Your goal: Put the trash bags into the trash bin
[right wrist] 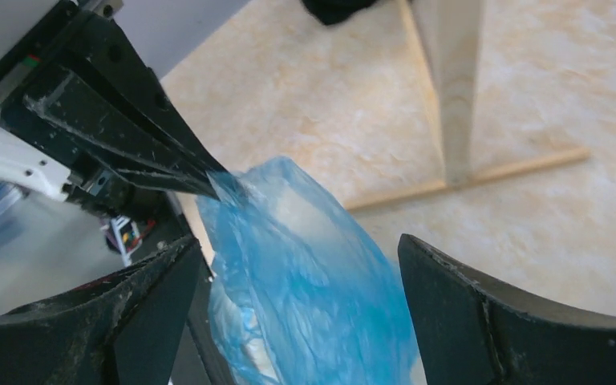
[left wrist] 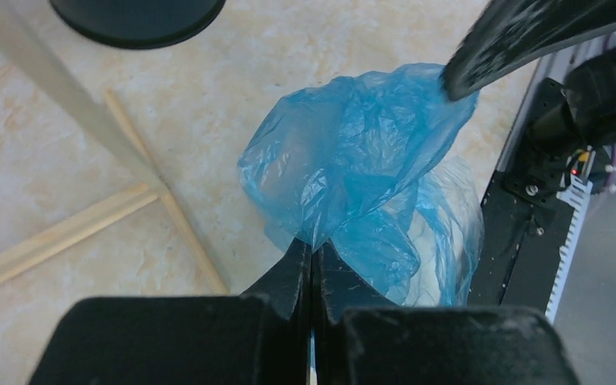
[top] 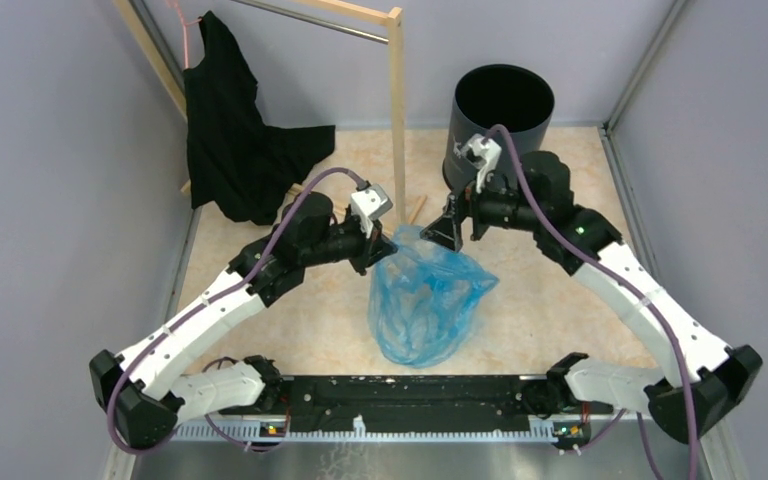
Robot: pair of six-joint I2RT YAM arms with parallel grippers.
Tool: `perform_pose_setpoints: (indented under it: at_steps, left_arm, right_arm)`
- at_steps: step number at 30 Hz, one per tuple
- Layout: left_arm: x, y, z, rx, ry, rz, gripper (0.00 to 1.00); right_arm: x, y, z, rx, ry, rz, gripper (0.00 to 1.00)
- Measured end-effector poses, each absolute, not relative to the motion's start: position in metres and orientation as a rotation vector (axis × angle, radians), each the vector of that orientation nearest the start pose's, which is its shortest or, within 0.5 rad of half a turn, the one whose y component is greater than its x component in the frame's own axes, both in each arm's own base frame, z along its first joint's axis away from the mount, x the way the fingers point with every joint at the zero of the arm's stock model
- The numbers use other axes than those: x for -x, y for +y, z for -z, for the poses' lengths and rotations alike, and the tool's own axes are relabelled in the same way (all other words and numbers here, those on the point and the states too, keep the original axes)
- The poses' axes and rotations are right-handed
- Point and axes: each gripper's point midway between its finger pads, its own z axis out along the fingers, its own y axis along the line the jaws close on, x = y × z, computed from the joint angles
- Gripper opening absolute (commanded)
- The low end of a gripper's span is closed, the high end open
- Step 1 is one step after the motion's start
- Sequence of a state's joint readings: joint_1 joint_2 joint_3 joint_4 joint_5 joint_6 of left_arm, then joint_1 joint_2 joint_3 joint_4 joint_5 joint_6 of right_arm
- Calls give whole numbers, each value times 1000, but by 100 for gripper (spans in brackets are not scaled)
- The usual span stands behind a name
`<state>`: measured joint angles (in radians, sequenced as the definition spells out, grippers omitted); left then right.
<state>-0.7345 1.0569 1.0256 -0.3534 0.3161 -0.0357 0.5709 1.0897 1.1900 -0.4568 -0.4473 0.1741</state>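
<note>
Marbled table point(top: 560, 300) carries the bag point(top: 425, 300), which sags below the left tool point(left wrist: 311, 249). That tool is pinched tight on its top edge, holding the mouth up. Right tool point(top: 448, 232), spread wide, straddles the opposite edge without gripping, likely to take a second hold. Bin point(top: 460, 130) stands just behind the right tool, with a wooden post point(top: 397, 120) beyond the left one.

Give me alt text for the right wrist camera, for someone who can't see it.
A thin, wrinkled, translucent light-blue plastic bag is pinched at its upper edge by the shut left gripper. The right gripper, open, flanks the bag above a beige marbled tabletop.
</note>
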Motion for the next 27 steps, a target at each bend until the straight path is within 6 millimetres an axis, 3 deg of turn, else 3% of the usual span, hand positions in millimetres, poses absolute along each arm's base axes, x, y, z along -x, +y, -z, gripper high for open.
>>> perform_pose_setpoints:
  at_steps: [7,14,18,23,27]
  left_arm:
    - [-199,-286,-278,-1116,1668,888,0]
    - [-190,-290,-280,-1235,1564,900,0]
    - [-195,-290,-283,-1249,1552,870,0]
    - [-198,-292,-281,-1264,1548,855,0]
    - [-196,-293,-280,-1278,1542,872,0]
  right_arm:
    - [-219,288,-287,927,1901,-1202,88]
    - [-183,297,-278,1043,1851,-1463,61]
    - [-161,289,-265,1024,1877,-1545,55]
    - [-149,279,-275,958,1864,-1534,54]
    - [-153,277,-292,856,1847,-1509,54]
